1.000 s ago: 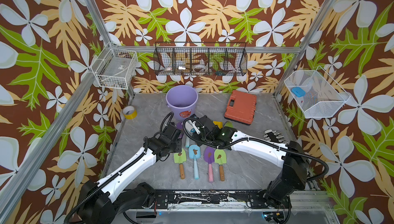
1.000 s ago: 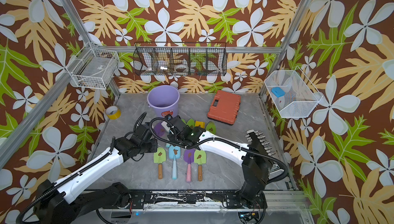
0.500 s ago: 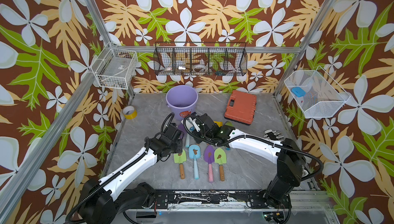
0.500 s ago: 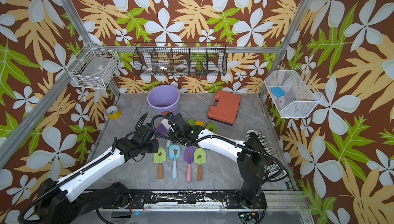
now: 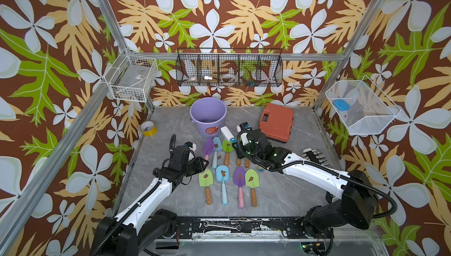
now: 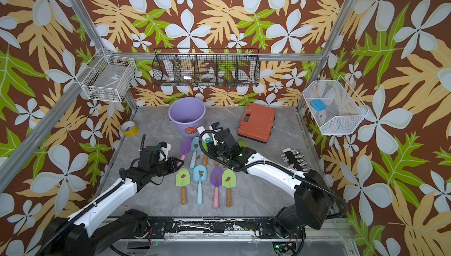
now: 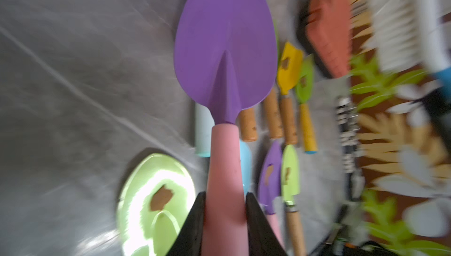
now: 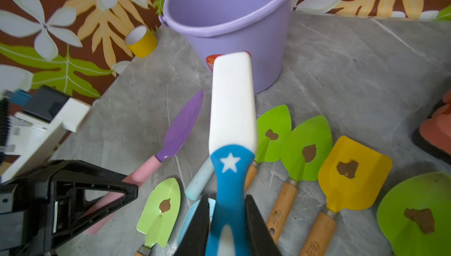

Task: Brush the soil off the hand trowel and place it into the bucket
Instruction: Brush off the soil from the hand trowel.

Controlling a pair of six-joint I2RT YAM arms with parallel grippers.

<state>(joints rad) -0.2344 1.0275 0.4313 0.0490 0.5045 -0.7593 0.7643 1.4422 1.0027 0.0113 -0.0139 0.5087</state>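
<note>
Purple trowel (image 7: 225,47): clamped by its pink handle between the black fingers (image 7: 195,218) of the left gripper (image 7: 225,195), held above the worktop (image 5: 170,125) just short of the bucket (image 5: 202,128), over the rows of other trowels (image 5: 205,178) lying flat. No soil seen on the blade face turned to the left wrist camera; opposite face not shown clearly anywhere, so cannot call it clean. Judged light and stiff: thin hard blade, no flex expected under bristles, but a smooth rounded handle, likely slippery enough to roll in a two-sided pinch if pushed off-centre. Gripped well back on the handle, leaving the whole blade free for sweeping; best kept there, with strokes run along the blade's length rather than across. Right gripper (image 8: 227,198) closed on the blue handle of the white brush (image 8: 231,101), fingers (image 8: 253,218) narrow around it, close beside the purple blade. Bucket probably light too, so better to lower blade-first inside the rim than to knock the wall.
</note>
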